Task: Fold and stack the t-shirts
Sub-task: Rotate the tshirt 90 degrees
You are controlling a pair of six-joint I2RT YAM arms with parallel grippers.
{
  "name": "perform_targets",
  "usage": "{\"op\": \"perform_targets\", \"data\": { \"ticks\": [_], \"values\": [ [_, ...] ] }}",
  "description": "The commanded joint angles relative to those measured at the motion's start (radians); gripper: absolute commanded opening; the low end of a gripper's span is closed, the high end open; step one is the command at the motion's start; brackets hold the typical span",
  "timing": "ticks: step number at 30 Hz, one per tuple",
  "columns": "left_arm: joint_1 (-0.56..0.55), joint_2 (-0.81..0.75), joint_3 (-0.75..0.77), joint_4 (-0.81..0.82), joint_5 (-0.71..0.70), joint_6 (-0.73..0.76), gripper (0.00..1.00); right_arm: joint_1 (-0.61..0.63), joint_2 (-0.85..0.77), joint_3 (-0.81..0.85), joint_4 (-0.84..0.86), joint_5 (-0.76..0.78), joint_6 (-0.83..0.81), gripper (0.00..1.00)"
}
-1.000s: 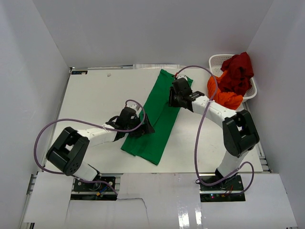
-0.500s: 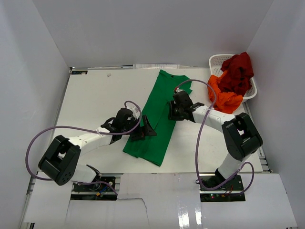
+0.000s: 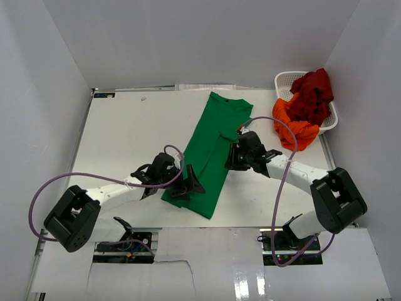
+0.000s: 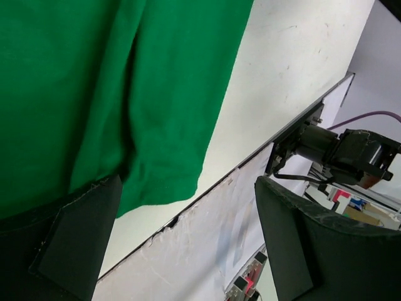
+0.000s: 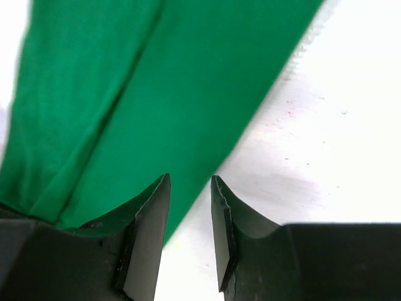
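The bright green t-shirt (image 3: 213,150) lies on the table as a long narrow strip, collar end far and hem near. My left gripper (image 3: 188,182) is wide open and empty over the strip's near left part. In the left wrist view the shirt (image 4: 94,81) fills the upper left, and its hem corner lies ahead of the gripper (image 4: 188,251). My right gripper (image 3: 230,158) hovers at the strip's right edge. Its jaws stand a narrow gap apart with nothing between them (image 5: 189,188), over the green edge (image 5: 156,94). The orange t-shirt (image 3: 294,125) and the dark red t-shirt (image 3: 313,94) lie heaped in and over the basket.
A white lattice basket (image 3: 285,80) stands at the far right corner. White walls enclose the table on three sides. The table's near edge (image 4: 207,188) and the right arm's base (image 4: 338,150) show in the left wrist view.
Both grippers have drawn back toward the near edge. The right gripper left the shirt's collar end, which now lies flat and uncovered. The left gripper slid down the strip's left side.
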Motion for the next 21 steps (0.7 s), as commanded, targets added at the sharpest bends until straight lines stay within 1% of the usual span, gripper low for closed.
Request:
{"op": "perform_targets", "data": {
  "ticks": [1,2,5,7,10,12,13,15,16,17,18,21],
  "values": [
    [0.000,-0.143,0.072,-0.058,-0.093,0.029,0.98,-0.001,-0.065,-0.004,0.027,-0.012,-0.001,0.39],
    [-0.001,-0.166,0.095,-0.107,-0.107,0.049,0.98,-0.001,-0.074,-0.005,0.018,-0.023,-0.002,0.39],
    [0.000,-0.239,0.172,-0.183,-0.121,0.063,0.98,0.002,-0.094,-0.021,0.009,-0.072,-0.001,0.39],
    [0.004,-0.288,0.190,-0.207,-0.121,0.061,0.98,0.007,-0.096,-0.031,0.010,-0.091,0.005,0.39],
    [0.010,-0.320,0.204,-0.248,-0.141,0.075,0.98,0.016,-0.070,-0.062,0.052,-0.123,0.021,0.39],
    [0.022,-0.300,0.179,-0.259,-0.157,0.101,0.98,0.019,-0.033,-0.071,0.082,-0.114,0.024,0.39],
    [0.051,-0.283,0.160,-0.251,-0.143,0.107,0.98,0.019,-0.021,-0.067,0.089,-0.105,0.024,0.39],
    [0.073,-0.217,0.081,-0.176,-0.108,0.109,0.98,0.019,0.021,-0.047,0.087,-0.053,0.011,0.39],
    [0.080,-0.178,0.058,-0.129,-0.110,0.113,0.98,0.016,0.032,-0.015,0.083,-0.005,0.005,0.39],
    [0.082,-0.162,0.040,-0.107,-0.118,0.115,0.98,0.011,0.051,0.002,0.079,0.001,-0.010,0.40],
    [0.082,-0.145,0.012,-0.089,-0.135,0.118,0.98,0.004,0.061,0.019,0.076,0.039,-0.019,0.40],
    [0.083,-0.090,-0.009,-0.044,-0.163,0.142,0.98,-0.035,0.107,0.106,0.060,0.075,-0.050,0.40]
  ]
}}
